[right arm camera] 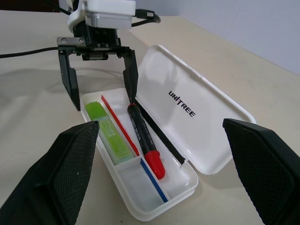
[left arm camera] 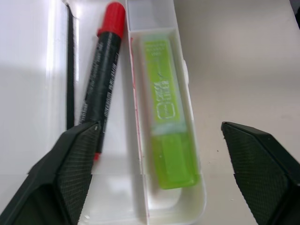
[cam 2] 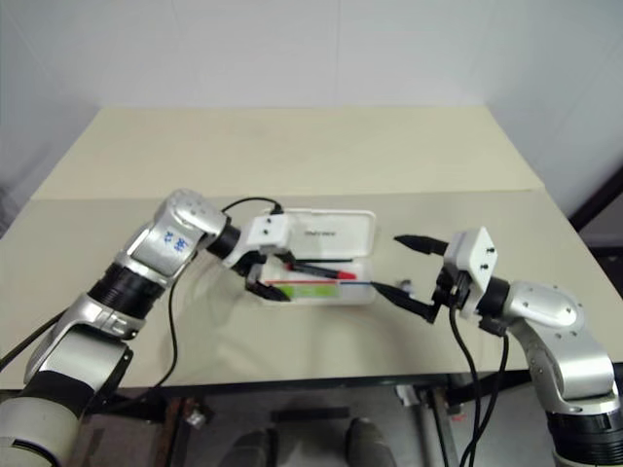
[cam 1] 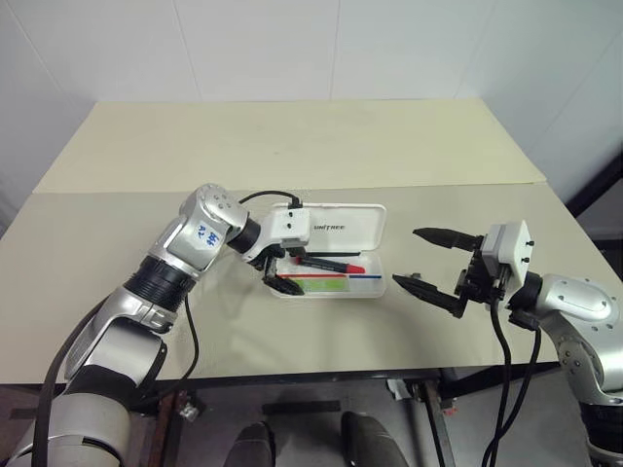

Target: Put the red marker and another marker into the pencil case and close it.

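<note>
From the head view I see the pencil case (cam 1: 336,255) open near the desk's (cam 1: 292,146) front edge, both markers inside; only closing it remains, I judge. My left gripper (cam 1: 275,272) hangs over its left end, fingers spread, empty. The left wrist view shows the matte black red marker (left arm camera: 101,75) beside the translucent green marker (left arm camera: 166,117). In the right wrist view, the glossy white lid lies back; my right gripper (cam 1: 435,265) gapes wide, empty.

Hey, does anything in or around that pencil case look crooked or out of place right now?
Slightly. The red marker lies askew in the open pencil case, beside the middle divider in the long compartment. The green highlighter sits neatly in its slot. The lid is still open.
</note>
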Available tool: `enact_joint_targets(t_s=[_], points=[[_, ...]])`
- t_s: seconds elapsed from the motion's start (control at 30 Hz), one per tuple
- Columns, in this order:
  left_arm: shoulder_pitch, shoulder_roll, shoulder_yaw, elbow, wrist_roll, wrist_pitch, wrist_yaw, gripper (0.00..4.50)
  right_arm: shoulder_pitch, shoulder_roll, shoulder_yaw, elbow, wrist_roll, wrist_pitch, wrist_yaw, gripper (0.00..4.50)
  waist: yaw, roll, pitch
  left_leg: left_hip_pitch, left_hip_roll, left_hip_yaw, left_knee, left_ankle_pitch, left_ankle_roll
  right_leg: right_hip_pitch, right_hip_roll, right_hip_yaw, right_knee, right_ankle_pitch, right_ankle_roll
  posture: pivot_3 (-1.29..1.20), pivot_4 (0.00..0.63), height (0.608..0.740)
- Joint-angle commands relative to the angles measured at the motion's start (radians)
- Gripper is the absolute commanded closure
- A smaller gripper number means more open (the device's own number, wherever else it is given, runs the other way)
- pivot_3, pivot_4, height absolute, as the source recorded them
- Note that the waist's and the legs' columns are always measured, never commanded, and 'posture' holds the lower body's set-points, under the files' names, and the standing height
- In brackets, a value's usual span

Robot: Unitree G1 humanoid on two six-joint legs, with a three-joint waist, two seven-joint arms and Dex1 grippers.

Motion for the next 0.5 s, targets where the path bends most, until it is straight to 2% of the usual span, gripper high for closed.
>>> enact_joint_targets(t_s=[0.03, 0.13, 0.27, 0.5], points=[[-0.008, 0.005, 0.093, -0.075, -0.078, 0.012, -0.005, 0.19, -0.023, 0.000, -0.017, -0.019, 0.010, 0.008, -0.018, 0.00, 0.000, 0.000, 0.000, 0.000, 0.000, 0.000, 0.000, 0.000, 0.000, 0.000, 0.000, 0.000, 0.000, 0.000, 0.000, 0.00, 0.150, 0.740], [0.015, 0.017, 0.149, -0.108, -0.135, -0.010, -0.017, 0.19, -0.024, -0.007, -0.030, -0.025, 0.019, 0.047, -0.046, 0.00, 0.001, 0.000, 0.000, 0.000, 0.000, 0.000, 0.000, 0.000, 0.000, 0.000, 0.000, 0.000, 0.000, 0.000, 0.000, 0.00, 0.150, 0.740], [0.107, 0.076, 0.305, -0.133, -0.281, -0.148, -0.109, 0.19, -0.024, -0.030, -0.047, -0.062, -0.011, 0.250, -0.226, 0.00, -0.007, 0.000, 0.000, 0.001, 0.000, 0.000, -0.001, 0.000, 0.000, 0.000, 0.000, 0.000, 0.000, 0.000, 0.000, 0.00, 0.150, 0.740], [0.200, 0.134, 0.406, -0.115, -0.374, -0.203, -0.143, 0.19, -0.034, -0.014, -0.141, -0.256, 0.156, 0.781, -0.521, 0.00, 0.004, 0.000, 0.000, 0.000, 0.000, -0.001, 0.001, 0.000, 0.000, 0.000, -0.001, 0.000, 0.001, 0.000, -0.002, 0.00, 0.150, 0.740]])
